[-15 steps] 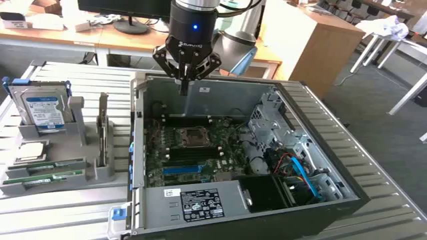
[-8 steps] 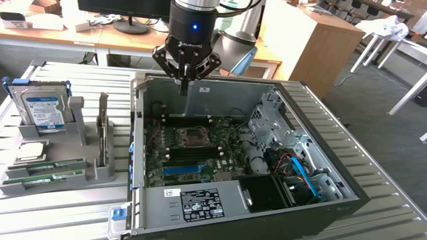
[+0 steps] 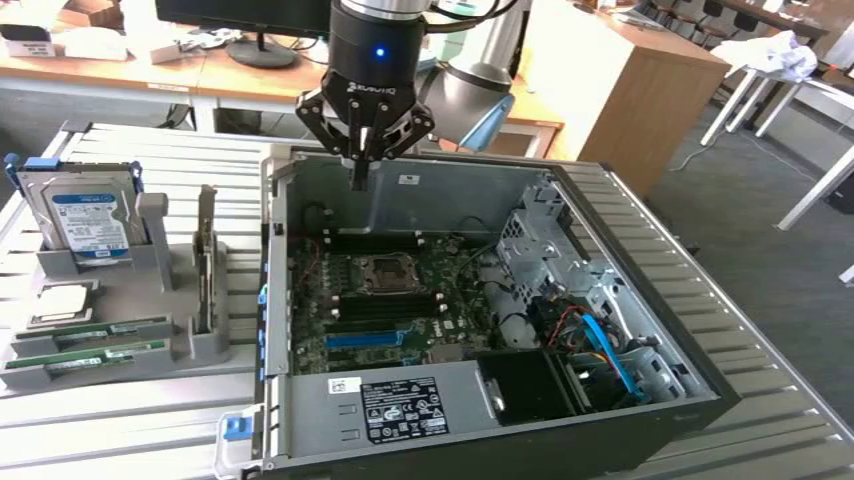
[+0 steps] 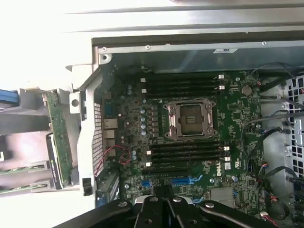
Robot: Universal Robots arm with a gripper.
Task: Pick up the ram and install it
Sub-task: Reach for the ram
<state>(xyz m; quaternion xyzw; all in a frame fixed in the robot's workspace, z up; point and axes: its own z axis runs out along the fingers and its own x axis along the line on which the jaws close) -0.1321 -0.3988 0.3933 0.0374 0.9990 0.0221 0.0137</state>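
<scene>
Ram (image 3: pixel 91 357) is seen in the exterior view as two thin green sticks stood on their long edges, side by side, in a grey holder (image 3: pixel 200 345). The holder is set just outside the open computer case (image 3: pixel 400 190), on the exterior view's left of it. A boxy hard drive (image 3: pixel 87 215) and a green expansion card (image 3: pixel 207 250) are stood on edge in the same holder, also outside the case. Case and holder are carried by a slatted metal counter (image 3: pixel 147 160). The hand (image 3: pixel 360 178) is held over the motherboard in the case, well apart from the sticks. It is clenched, with its fingertips pressed together.

In the wrist view, the motherboard (image 4: pixel 237 109) is shown inside the case (image 4: pixel 190 47). A bare CPU socket (image 4: pixel 190 118) is flanked by two banks of black memory slots (image 4: pixel 185 149). The clenched hand (image 4: pixel 164 202) is seen over the board, near the blue connectors. Outside the case wall, the ram (image 4: pixel 19 168) is made out as pale green strips in the holder (image 4: pixel 28 121), beside the upright expansion card (image 4: pixel 59 137).
</scene>
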